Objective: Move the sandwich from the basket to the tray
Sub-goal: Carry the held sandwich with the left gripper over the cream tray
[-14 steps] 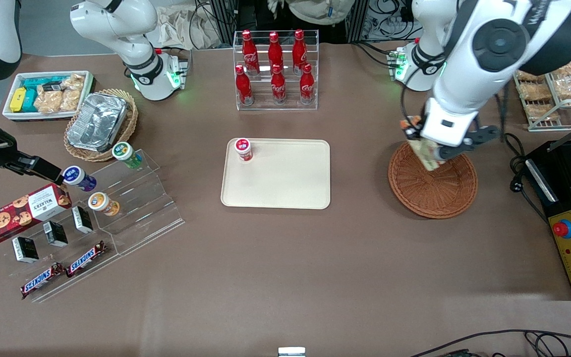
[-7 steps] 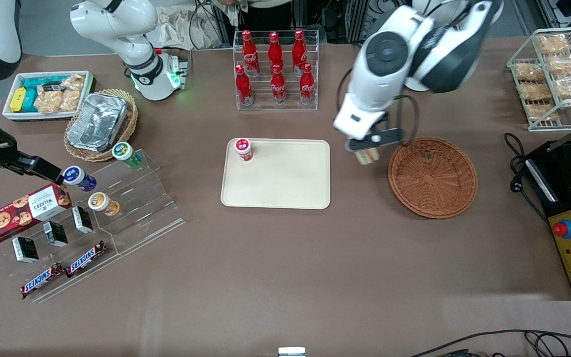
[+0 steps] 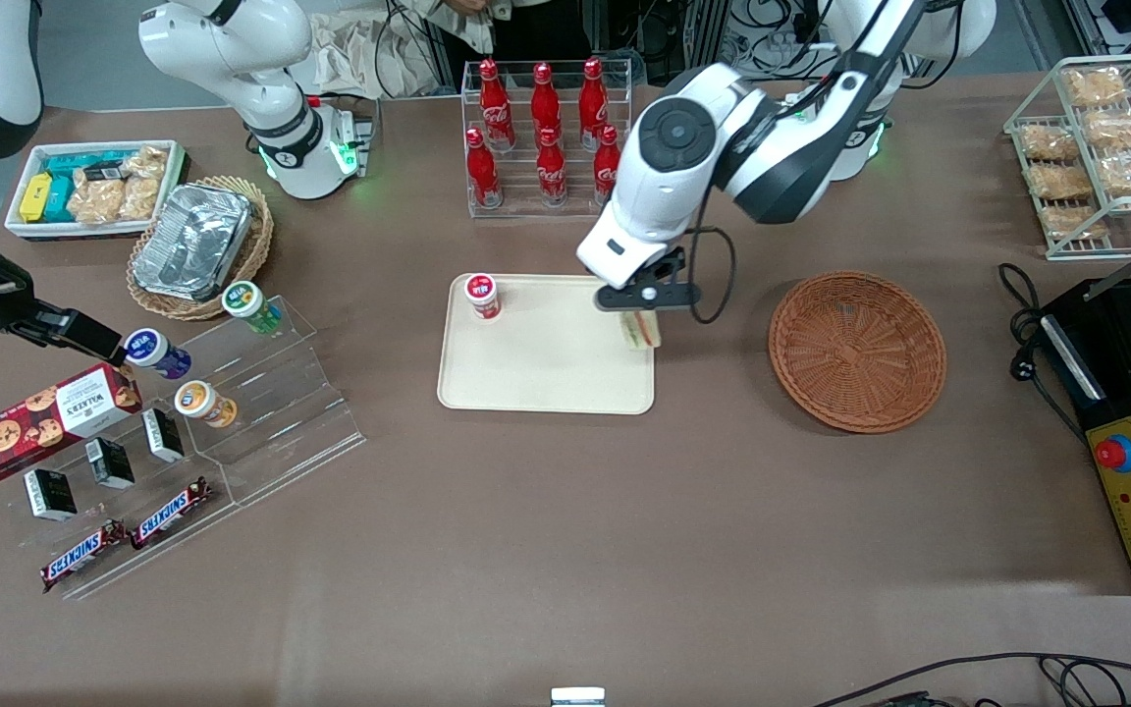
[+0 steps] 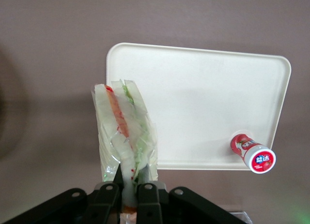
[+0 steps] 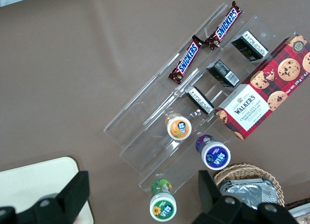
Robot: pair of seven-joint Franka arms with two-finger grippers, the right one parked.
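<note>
Clear-wrapped sandwich (image 4: 123, 132) pinched tight in the gripper (image 4: 129, 190) above the tray (image 3: 536, 373) edge; released here, it could topple off.

White arm with dark joint caps, black cable, black pincer (image 3: 640, 316).

Left arm reaches out, hand (image 3: 640, 316) apparently clamped (fingers down).

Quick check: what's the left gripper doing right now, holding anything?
Left gripper: shut on the wrapped sandwich, held above the tray at the edge nearest the basket, which is now empty.
</note>
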